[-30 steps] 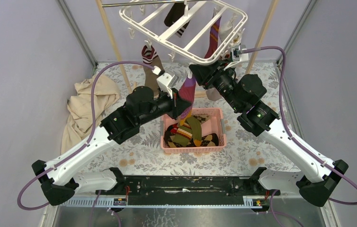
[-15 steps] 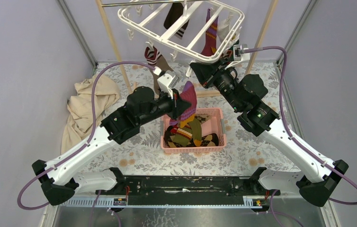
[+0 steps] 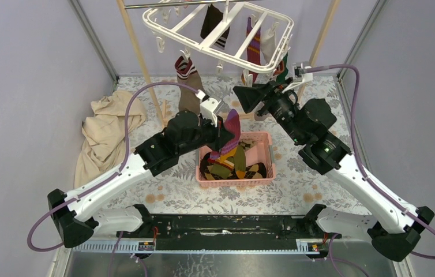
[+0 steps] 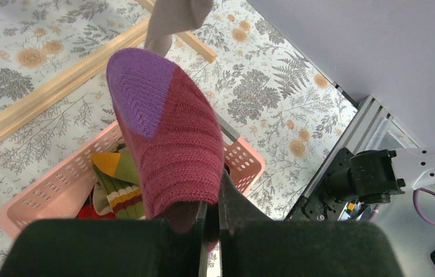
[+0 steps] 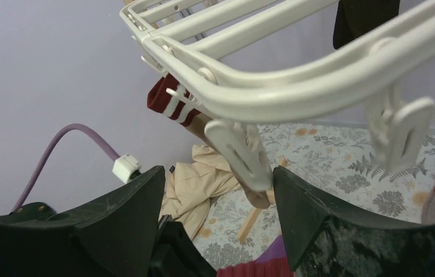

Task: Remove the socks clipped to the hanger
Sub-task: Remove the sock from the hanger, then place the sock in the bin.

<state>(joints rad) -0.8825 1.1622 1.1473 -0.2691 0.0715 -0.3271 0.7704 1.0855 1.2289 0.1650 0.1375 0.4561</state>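
Seen from above, a crumpled beige cloth (image 3: 107, 124) lies at the far left of a floral-patterned table (image 3: 296, 190). Just right of it stands a light wooden pole (image 3: 140, 57). The left arm reaches up from the near left corner toward the middle. Its left gripper (image 4: 210, 210) is pinched nearly closed on the end of a maroon and purple sock (image 3: 231, 130). That sock stands up from the fingers with its purple tip uppermost, over the far left part of a pink basket (image 3: 263, 173). Behind the left arm, a brown sock (image 3: 187, 86) with a maroon and white striped cuff dangles from the near left edge of the hanger (image 3: 221, 34). The pink basket sits at the centre of the table and holds a pile of loose socks (image 3: 229, 164), green, argyle and red. Above and behind it hangs the white hanger, tilted, with a dark sock (image 3: 214, 26), a striped maroon sock (image 3: 254, 43) and a pale sock (image 3: 268, 40) clipped toward its right side. The right gripper (image 5: 218, 173) is raised just under the hanger's near right edge, its jaws spread wide and holding nothing; a white clip (image 5: 241, 153) dangles between them.
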